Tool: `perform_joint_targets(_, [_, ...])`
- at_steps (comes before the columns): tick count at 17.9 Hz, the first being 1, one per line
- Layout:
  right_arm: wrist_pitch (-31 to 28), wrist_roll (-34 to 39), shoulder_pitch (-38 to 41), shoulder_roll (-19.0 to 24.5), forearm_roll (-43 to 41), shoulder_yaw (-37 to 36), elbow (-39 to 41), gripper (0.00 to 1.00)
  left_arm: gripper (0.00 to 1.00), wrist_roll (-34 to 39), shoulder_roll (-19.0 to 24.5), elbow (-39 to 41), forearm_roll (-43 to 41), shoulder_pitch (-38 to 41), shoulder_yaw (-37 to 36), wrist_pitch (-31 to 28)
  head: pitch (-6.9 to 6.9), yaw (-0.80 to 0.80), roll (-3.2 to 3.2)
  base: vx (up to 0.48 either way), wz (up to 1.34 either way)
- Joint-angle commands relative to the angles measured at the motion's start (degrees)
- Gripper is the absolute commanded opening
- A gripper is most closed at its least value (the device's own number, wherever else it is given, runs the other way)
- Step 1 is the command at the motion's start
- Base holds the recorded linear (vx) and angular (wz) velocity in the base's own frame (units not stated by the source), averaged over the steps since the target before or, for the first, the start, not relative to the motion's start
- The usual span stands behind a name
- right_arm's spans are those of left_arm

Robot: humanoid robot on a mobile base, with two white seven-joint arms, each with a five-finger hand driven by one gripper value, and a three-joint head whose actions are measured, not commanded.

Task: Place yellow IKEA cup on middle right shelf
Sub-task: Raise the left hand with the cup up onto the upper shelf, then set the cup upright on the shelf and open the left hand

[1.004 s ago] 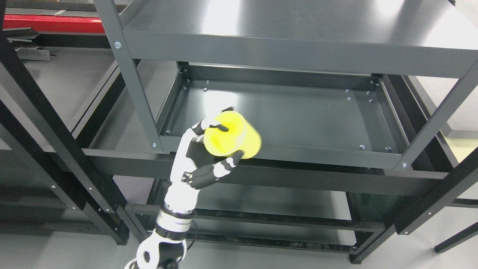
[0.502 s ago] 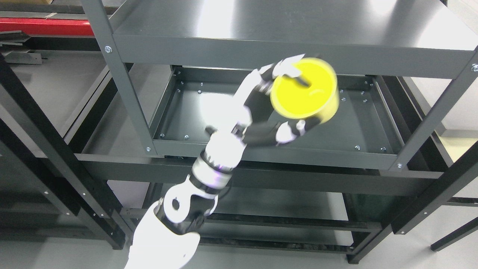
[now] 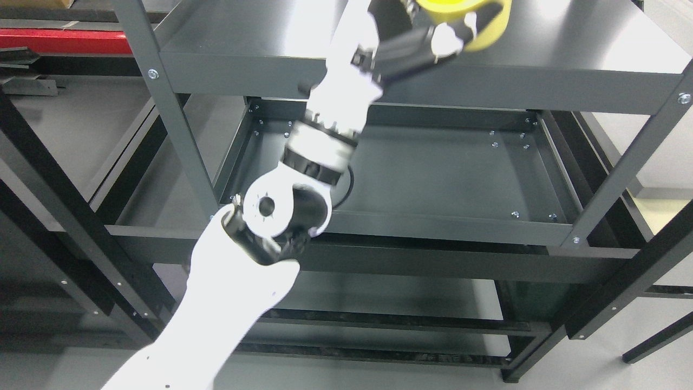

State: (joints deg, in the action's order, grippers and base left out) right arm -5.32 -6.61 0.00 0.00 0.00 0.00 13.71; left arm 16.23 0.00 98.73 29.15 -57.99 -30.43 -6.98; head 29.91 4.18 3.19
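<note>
At far left, a red beam [image 3: 65,41] runs behind the black frame uprights [image 3: 70,216]. Right of these stands the grey metal shelving unit [image 3: 178,146], its front posts fixed with visible bolts. From the lower left, the white left arm [image 3: 227,292] rises diagonally across the front of the unit, its black-and-white wrist joint [image 3: 319,151] passing in front of the middle shelf tray [image 3: 444,179]. At the top edge, the left hand [image 3: 417,38] is clamped on the yellow cup [image 3: 487,21], one black-and-white finger [image 3: 427,46] wrapped beneath it; the upper fingers are cut off by the frame. Cup and hand sit over the top shelf [image 3: 568,49], the cup partly out of view; whether it touches that surface cannot be told. No brand mark or writing is legible on the cup or shelving. On the right, the front-right post [image 3: 628,168] slopes down, with pale floor [image 3: 666,162] beyond.
</note>
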Motion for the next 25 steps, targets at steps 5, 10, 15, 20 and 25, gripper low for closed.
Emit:
perform_joint_targets(5, [-0.04, -0.07, 0.79, -1.0, -1.4, 1.05, 0.0, 0.99, 0.0, 7.85, 1.0, -19.34, 6.09, -16.45, 8.18, -24.91, 0.0, 0.0, 0.0, -0.009, 0.01])
perform_joint_targets(10, [-0.04, -0.07, 0.79, -1.0, -1.4, 1.05, 0.0, 0.99, 0.06, 7.59, 1.0, -25.16, 7.68, -15.84, 8.98, -25.72, 0.0, 0.0, 0.0, -0.003, 0.0])
perform_joint_targets(15, [-0.04, -0.07, 0.79, -1.0, -1.4, 0.97, 0.0, 0.99, 0.31, 7.15, 1.0, -25.17, 7.77, -14.43, 5.65, -26.33, 0.0, 0.0, 0.0, -0.001, 0.01])
perform_joint_targets(20, [-0.04, -0.07, 0.79, -1.0, -1.4, 0.97, 0.0, 0.99, 0.59, 3.3, 1.0, -24.81, 8.47, -14.43, 5.11, -26.33, 0.0, 0.0, 0.0, 0.0, 0.0])
perform_joint_targets(25, [-0.04, -0.07, 0.79, -1.0, -1.4, 0.97, 0.0, 0.99, 0.82, 0.12, 1.0, -23.23, 8.12, -14.34, 5.55, -26.33, 0.0, 0.0, 0.0, 0.0, 0.0])
